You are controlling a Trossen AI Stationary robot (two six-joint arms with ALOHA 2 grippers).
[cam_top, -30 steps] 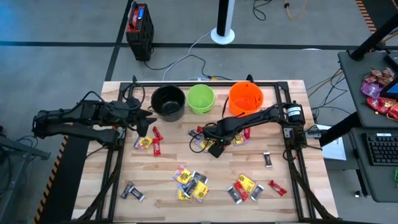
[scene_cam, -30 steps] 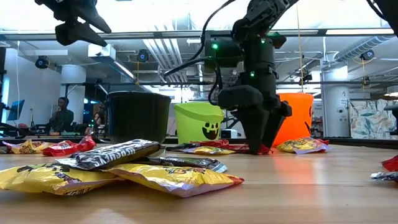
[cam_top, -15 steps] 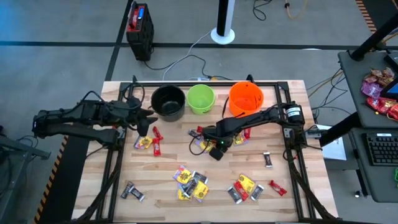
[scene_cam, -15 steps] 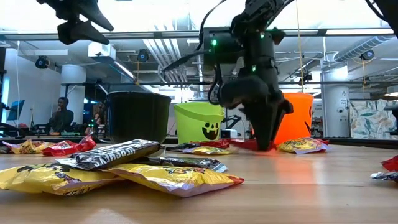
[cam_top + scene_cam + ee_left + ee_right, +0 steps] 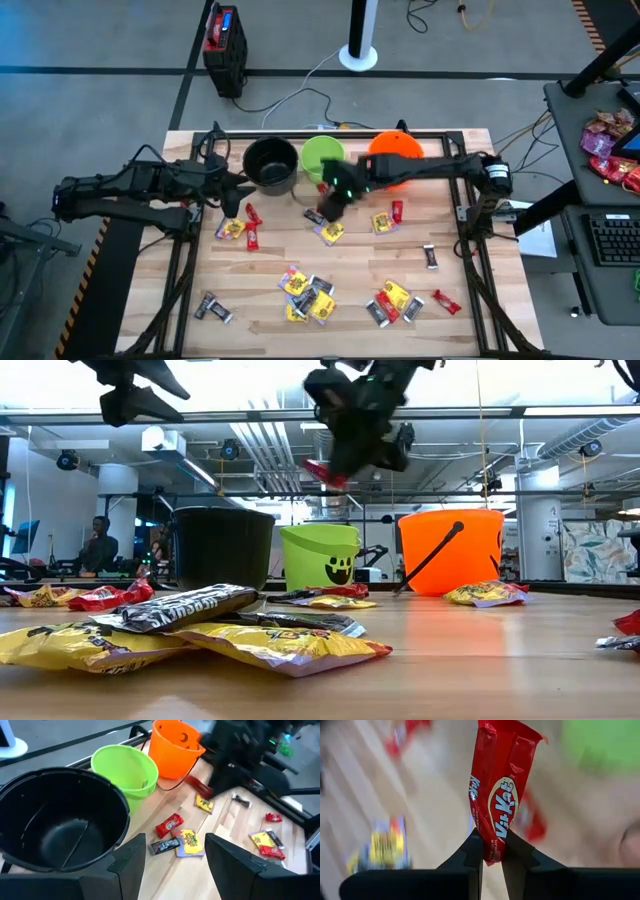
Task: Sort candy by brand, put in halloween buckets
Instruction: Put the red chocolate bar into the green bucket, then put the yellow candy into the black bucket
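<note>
Right gripper (image 5: 492,851), jaws clamped on the lower end of a red Kit Kat bar (image 5: 501,785), carries it high near the lime green bucket (image 5: 322,157); you hold a light, crinkly, slippery wrapper, so pinch its flat end. Left gripper (image 5: 175,855) waits, jaws apart, by the black bucket (image 5: 270,164)

red bar (image 5: 501,795), lime green bucket (image 5: 322,158)

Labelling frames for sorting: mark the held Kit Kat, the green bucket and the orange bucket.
Kit Kat (image 5: 501,805): right wrist view, wrapper logo.
Green bucket (image 5: 322,567): low view, front wall.
Orange bucket (image 5: 472,550): low view, front wall.
</note>
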